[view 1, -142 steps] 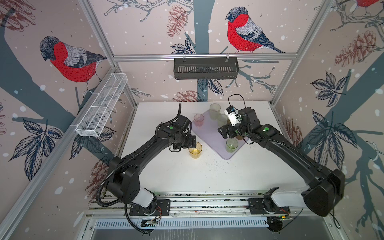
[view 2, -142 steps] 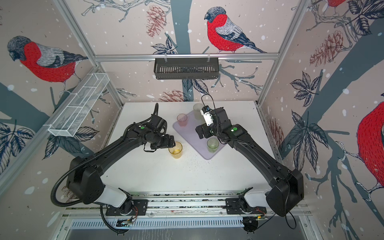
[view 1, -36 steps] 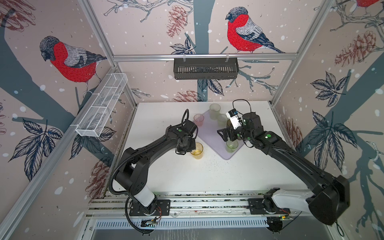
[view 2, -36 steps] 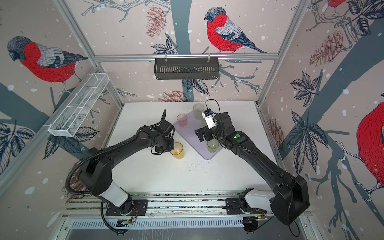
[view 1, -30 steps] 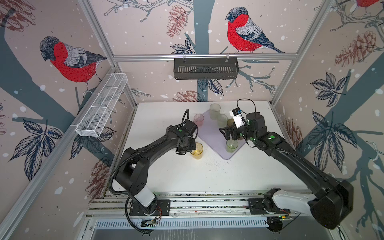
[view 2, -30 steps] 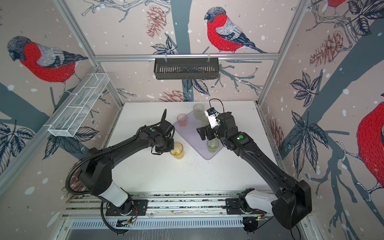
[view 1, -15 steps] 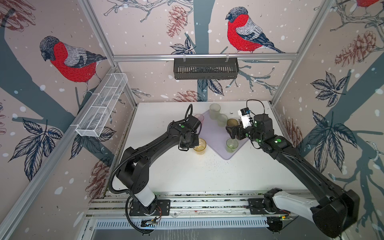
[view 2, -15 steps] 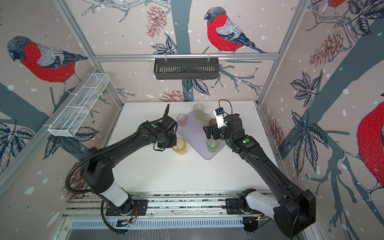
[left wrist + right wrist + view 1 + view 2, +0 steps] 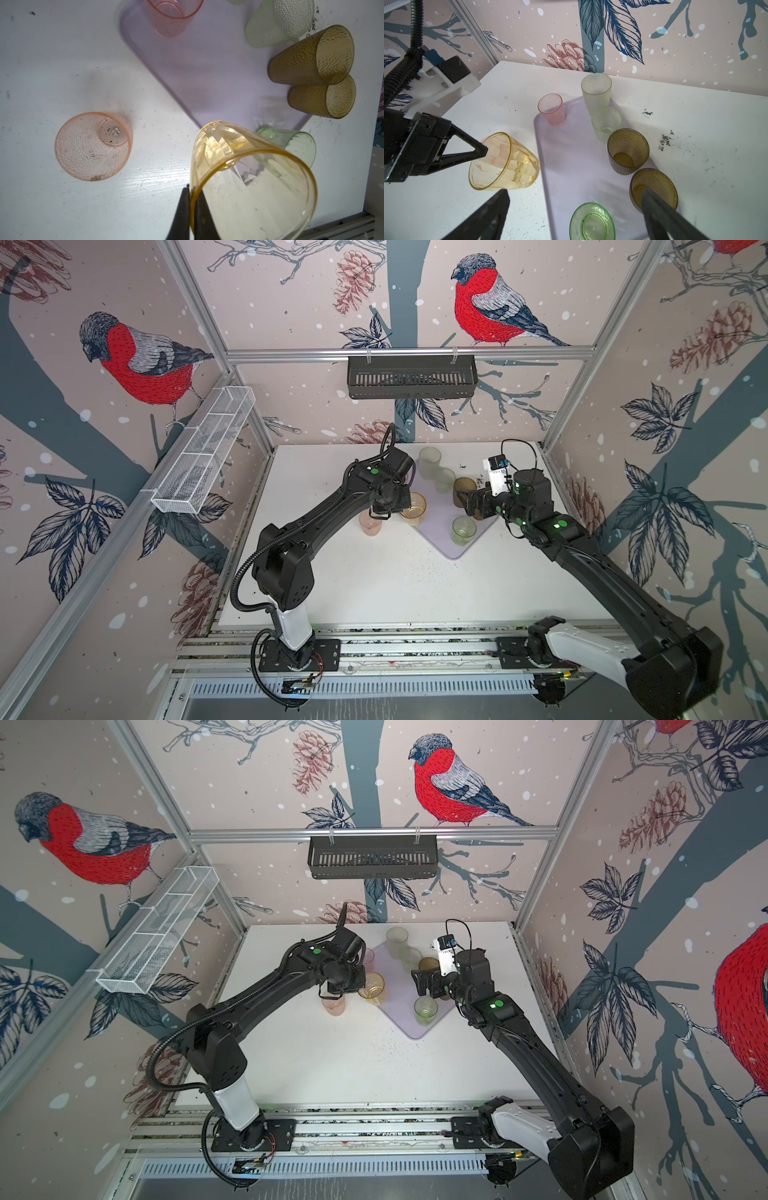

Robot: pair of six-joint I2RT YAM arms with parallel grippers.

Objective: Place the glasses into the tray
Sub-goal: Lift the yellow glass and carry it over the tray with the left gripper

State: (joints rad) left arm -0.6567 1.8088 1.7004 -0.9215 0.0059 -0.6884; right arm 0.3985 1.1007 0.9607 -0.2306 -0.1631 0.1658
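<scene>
**Yellow glass pinched by its rim at the tray's edge**

Just to the outer side of the left pincer (image 9: 388,506), a pink glass (image 9: 370,524) stands on the table (image 9: 374,585), off the tray. The left pincer is pressed together on the rim of the yellow glass (image 9: 249,176), one finger inside the wall and one outside. The glass hangs tilted. Its mouth-to-base axis leans, mouth back toward the pincer, base down and ahead toward the near edge of the tray (image 9: 197,62), which lies just beyond the fingertips. The glass looks like light, thin, smooth plastic, so it is likely to swing or slip in a one-wall pinch. The rim seems the sensible hold, and the glass probably needs levelling before release. Farther across, the right pincer (image 9: 471,502) hangs spread and empty. A green glass (image 9: 591,222) and two brown glasses (image 9: 628,151) stand on the tray close beneath it.
</scene>
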